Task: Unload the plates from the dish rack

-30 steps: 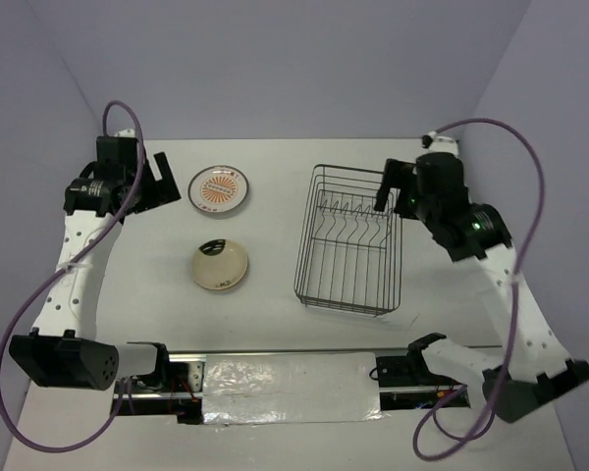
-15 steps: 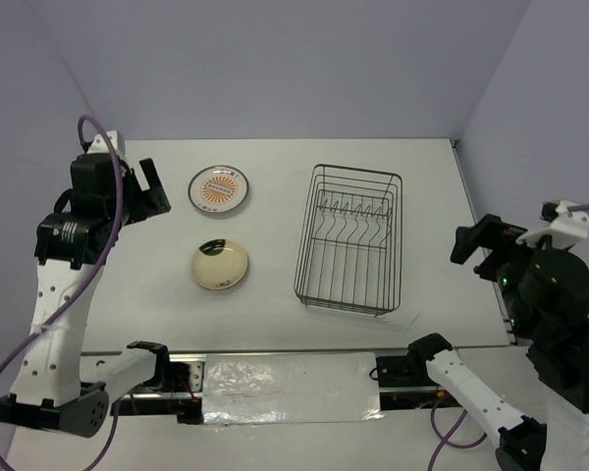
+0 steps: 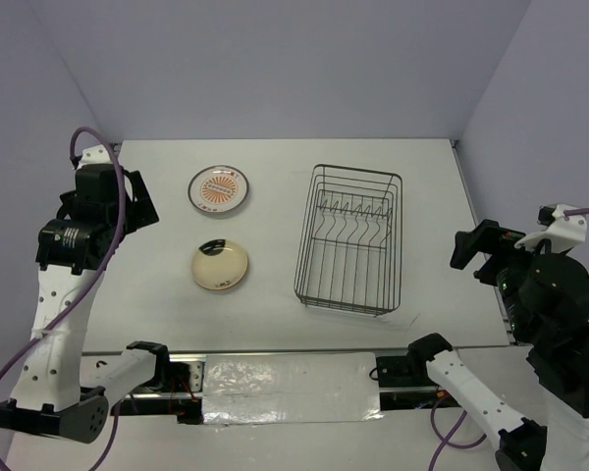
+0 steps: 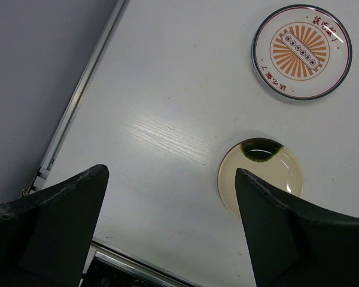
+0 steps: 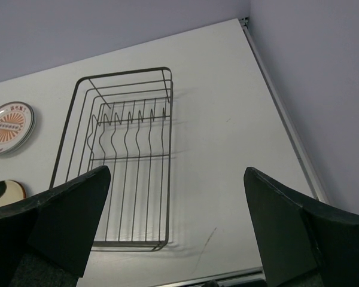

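The left fingers (image 3: 145, 201) are spread wide apart and hold nothing. They hang in the air over the left side of the surface (image 3: 265, 235) and touch nothing. The right fingers (image 3: 479, 250) are spread wide too, with nothing in them, out past the right side of the surface. Under the left fingers, a bit to the right, lies the cream plate (image 4: 260, 176), flat on the surface. Farther back lies the white plate (image 4: 302, 51) with orange rays and small red signs, also flat. The two plates are near each other but do not touch. The rack (image 3: 351, 240) stands well to the right of them, with its long side running front to back. Both plates are out of the rack. The surface is white and bare around these things. A shiny strip (image 3: 290, 388) runs along its near edge, between the two arm bases. Pale purple walls (image 3: 294, 69) close in the back and both sides. A purple cable (image 3: 10, 383) loops down from the left arm. The left wrist view shows the plates from close up, with a dark green spot on the rim of the cream one. The right wrist view shows the whole rack and its wavy prongs, with both plates cut off at the left edge. Only the top view shows both arms.
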Tool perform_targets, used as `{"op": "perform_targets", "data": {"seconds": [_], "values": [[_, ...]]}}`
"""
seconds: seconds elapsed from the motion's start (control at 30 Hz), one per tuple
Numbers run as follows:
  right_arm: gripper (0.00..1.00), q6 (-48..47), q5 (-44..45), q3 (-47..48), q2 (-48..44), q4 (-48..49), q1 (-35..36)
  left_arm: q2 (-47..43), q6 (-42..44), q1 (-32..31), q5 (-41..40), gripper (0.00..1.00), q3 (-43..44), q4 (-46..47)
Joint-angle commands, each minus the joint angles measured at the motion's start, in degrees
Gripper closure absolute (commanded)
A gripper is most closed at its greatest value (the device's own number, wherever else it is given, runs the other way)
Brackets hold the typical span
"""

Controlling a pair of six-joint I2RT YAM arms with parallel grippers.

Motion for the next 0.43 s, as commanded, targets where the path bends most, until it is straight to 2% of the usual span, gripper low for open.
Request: {"op": "perform_targets", "data": {"seconds": [0.0, 0.4], "values": [[0.0, 0.82, -0.82, -1.94, 0.42, 2.66, -0.1, 0.71, -0.34, -0.22, -1.98, 0.0, 2.51, 0.76], [0.0, 4.07, -1.7, -9.68, -0.64, 5.92, -0.1, 1.59, 0.37, -0.22, -0.05, 0.01, 1.98, 2.25]]}}
